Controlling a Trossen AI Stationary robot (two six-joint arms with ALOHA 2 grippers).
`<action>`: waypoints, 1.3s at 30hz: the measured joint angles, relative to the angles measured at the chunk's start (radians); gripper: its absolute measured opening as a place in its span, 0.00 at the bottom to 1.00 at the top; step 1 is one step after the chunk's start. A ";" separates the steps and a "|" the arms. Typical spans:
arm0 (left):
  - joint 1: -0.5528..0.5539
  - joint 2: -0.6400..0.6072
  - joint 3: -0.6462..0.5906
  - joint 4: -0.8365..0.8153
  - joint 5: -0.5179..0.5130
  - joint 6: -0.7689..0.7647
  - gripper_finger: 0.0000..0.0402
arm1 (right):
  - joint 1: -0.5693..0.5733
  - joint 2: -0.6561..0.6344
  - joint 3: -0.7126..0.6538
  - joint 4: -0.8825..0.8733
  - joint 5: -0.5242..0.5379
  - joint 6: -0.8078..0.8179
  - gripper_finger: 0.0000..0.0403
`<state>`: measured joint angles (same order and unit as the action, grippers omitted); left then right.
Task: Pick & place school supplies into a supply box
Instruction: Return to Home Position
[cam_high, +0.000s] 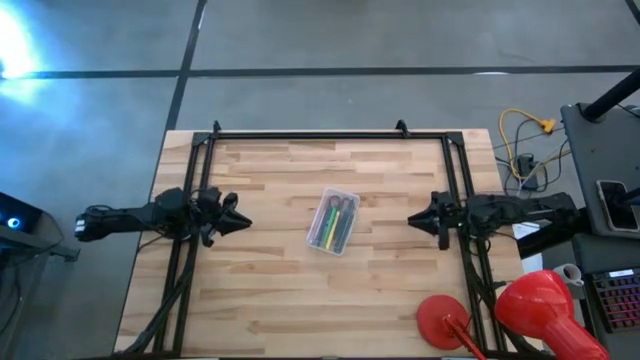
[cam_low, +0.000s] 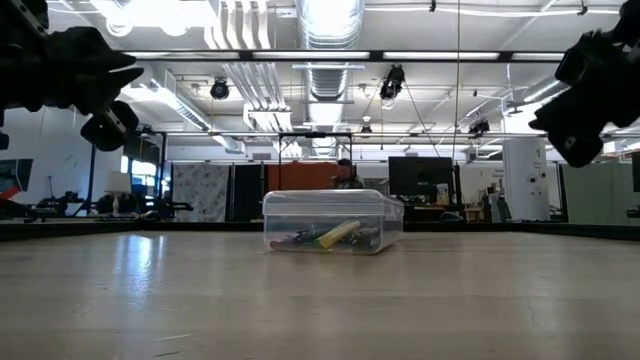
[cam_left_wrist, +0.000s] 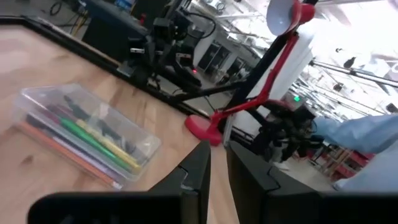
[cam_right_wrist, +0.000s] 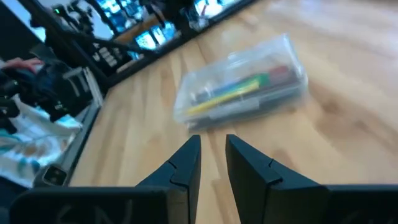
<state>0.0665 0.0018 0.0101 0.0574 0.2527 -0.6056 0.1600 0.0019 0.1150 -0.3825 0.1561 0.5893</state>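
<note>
Claws-wise, left gripper at 9 o'clock and right gripper at 3 o'clock are hanging empty and pinched shut, clear of the small clear plastic supply box sitting lidded mid wooden table with a green pen and a yellow pen inside, so they're probably parking since packing's looking done.

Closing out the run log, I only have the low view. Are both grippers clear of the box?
Observer: Yes. The high view has the left gripper left of the box and the right gripper right of it, both apart from it.
Operator: Holding anything?
Observer: No. Each wrist view shows its gripper shut, with nothing in it.
Operator: Green pen in?
Observer: Yes. The left wrist view shows the green pen lying inside the box.
</note>
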 joint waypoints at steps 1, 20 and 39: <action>0.002 0.002 0.000 0.002 -0.001 0.001 0.09 | 0.001 0.000 0.001 0.007 -0.003 -0.003 0.17; 0.041 0.001 0.000 0.000 0.001 0.001 0.09 | -0.002 0.081 -0.106 0.417 0.001 -0.007 0.17; 0.099 0.001 0.000 -0.001 0.002 0.001 0.09 | -0.292 -0.002 -0.106 0.417 0.000 -0.007 0.17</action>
<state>0.1654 0.0025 0.0097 0.0566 0.2550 -0.6044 -0.1323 -0.0002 0.0093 0.0345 0.1565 0.5827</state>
